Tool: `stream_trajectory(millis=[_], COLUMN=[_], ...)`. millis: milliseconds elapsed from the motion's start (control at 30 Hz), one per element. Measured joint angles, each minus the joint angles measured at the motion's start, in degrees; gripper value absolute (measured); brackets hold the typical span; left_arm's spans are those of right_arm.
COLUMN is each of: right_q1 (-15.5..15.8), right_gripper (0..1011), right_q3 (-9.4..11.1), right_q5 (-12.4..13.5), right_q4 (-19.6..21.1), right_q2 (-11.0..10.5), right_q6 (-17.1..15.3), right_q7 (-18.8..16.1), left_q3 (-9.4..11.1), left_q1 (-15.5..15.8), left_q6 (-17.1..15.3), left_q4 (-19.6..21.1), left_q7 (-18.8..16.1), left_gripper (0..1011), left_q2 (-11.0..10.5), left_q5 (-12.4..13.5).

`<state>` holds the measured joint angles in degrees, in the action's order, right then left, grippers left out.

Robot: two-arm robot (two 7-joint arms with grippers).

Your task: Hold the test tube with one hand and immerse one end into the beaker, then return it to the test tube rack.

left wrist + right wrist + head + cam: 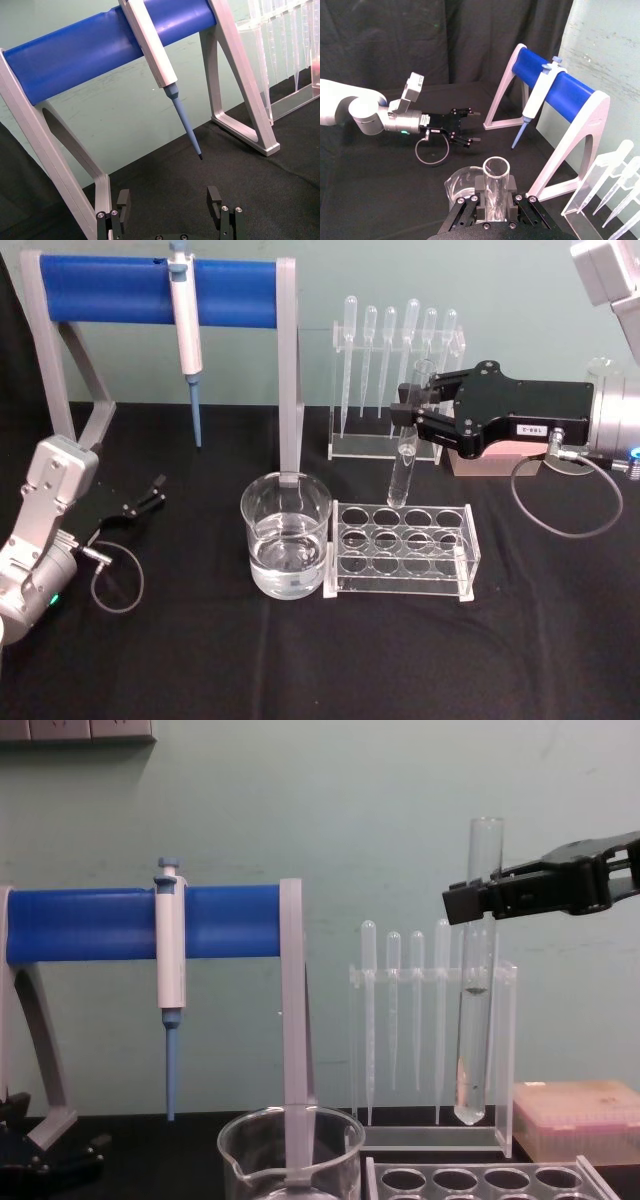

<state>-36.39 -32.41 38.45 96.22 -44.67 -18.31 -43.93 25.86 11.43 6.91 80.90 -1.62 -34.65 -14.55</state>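
My right gripper (408, 410) is shut on the test tube (402, 472), a clear glass tube held upright near its upper part. In the chest view the test tube (474, 1020) hangs from the right gripper (466, 906) with its rounded bottom above the clear rack (480, 1180). The beaker (285, 540), partly filled with clear liquid, stands on the black table to the left of the rack, apart from the tube. The right wrist view looks down on the tube's open rim (496, 172), with the beaker (461, 183) behind it. My left gripper (150, 495) rests open at the far left.
A blue-barred stand (150, 290) with a white-and-blue micropipette (186, 330) rises at the back left. Behind the tube stand a holder of thin pipettes (400, 340) and a pink box (490, 462). The rack with round holes (402, 548) lies right of the beaker.
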Motion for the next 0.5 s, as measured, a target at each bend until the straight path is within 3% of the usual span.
stream_trajectory(millis=[500], right_q1=[0.0], right_gripper=[239], right_q3=[0.1], right_q5=[0.0], right_q4=[-0.1], right_q2=[0.1], right_q6=[0.0], right_q7=[0.0], left_q3=[0.0], left_q1=[0.0], left_q6=[0.0], left_q4=[0.0], left_q7=[0.0], left_gripper=[1000], left_q2=[0.0], left_q5=[0.0])
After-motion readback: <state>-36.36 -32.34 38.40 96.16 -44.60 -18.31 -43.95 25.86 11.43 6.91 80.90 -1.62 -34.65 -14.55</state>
